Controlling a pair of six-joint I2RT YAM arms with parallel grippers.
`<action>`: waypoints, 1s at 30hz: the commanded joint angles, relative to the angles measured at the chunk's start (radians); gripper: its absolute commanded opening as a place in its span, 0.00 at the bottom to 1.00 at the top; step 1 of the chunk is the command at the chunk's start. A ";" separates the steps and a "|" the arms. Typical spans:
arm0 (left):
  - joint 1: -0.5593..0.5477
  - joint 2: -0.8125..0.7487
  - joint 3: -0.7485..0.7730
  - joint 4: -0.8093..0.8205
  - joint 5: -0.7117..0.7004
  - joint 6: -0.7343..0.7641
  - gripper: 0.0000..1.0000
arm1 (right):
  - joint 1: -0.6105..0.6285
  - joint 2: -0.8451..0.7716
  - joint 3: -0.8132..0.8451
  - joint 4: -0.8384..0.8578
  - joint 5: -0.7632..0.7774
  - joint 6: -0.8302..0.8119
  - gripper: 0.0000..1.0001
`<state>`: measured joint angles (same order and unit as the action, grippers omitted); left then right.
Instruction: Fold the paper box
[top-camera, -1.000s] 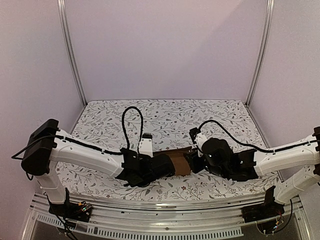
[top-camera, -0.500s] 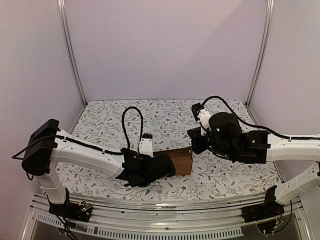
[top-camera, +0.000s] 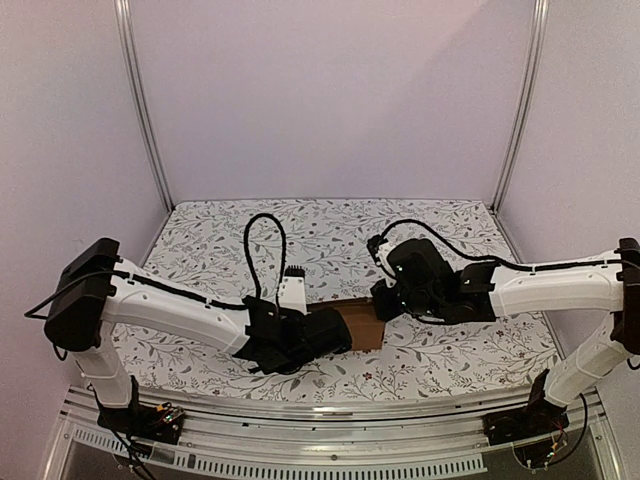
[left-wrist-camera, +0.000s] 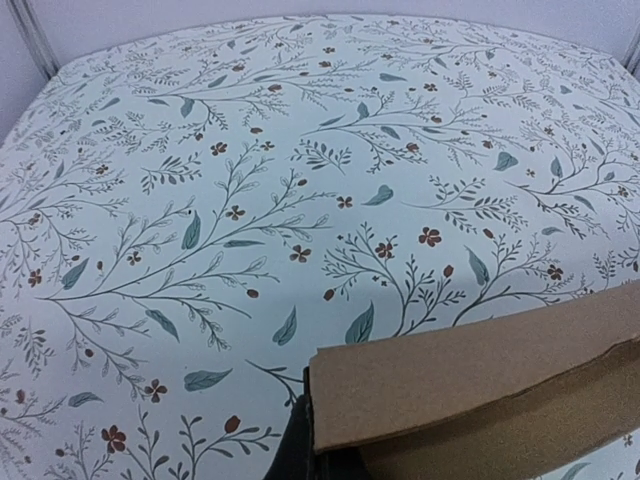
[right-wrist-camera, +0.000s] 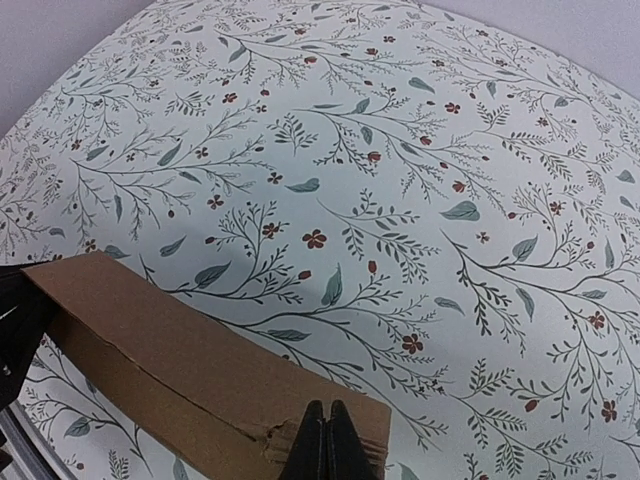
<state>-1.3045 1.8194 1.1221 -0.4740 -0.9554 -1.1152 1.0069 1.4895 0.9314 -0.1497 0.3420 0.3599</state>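
The paper box (top-camera: 361, 326) is a small oblong of plain brown cardboard lying near the table's front middle. My left gripper (top-camera: 326, 336) is shut on its left end. In the left wrist view the box (left-wrist-camera: 470, 380) fills the lower right, and one dark finger (left-wrist-camera: 298, 445) shows at its edge while the other is hidden by the cardboard. My right gripper (top-camera: 384, 304) is shut, with its tips on the top of the box's right end. In the right wrist view the closed fingertips (right-wrist-camera: 326, 440) rest on the box (right-wrist-camera: 190, 340) beside a crumpled spot.
The table (top-camera: 440, 235) has a floral-patterned cover, with white walls and metal posts (top-camera: 140, 100) around it. The left arm's black cable (top-camera: 262, 225) loops up behind the box. The metal rail (top-camera: 330, 410) runs along the near edge.
The right gripper lifted off the box's right end and swung up and back. It has come down again onto the top of that end. The left arm and the box have stayed put.
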 joint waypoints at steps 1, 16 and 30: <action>-0.006 0.050 -0.005 -0.026 0.099 -0.019 0.00 | 0.012 0.001 -0.114 0.039 -0.041 0.100 0.00; -0.007 0.057 0.011 -0.047 0.102 -0.024 0.00 | 0.080 -0.050 -0.178 0.050 0.012 0.200 0.00; -0.007 0.039 0.001 -0.064 0.164 -0.048 0.18 | 0.117 -0.001 -0.306 0.141 0.038 0.345 0.00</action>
<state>-1.3060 1.8332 1.1404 -0.4938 -0.9463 -1.1439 1.1030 1.4319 0.6903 0.1081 0.3920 0.6460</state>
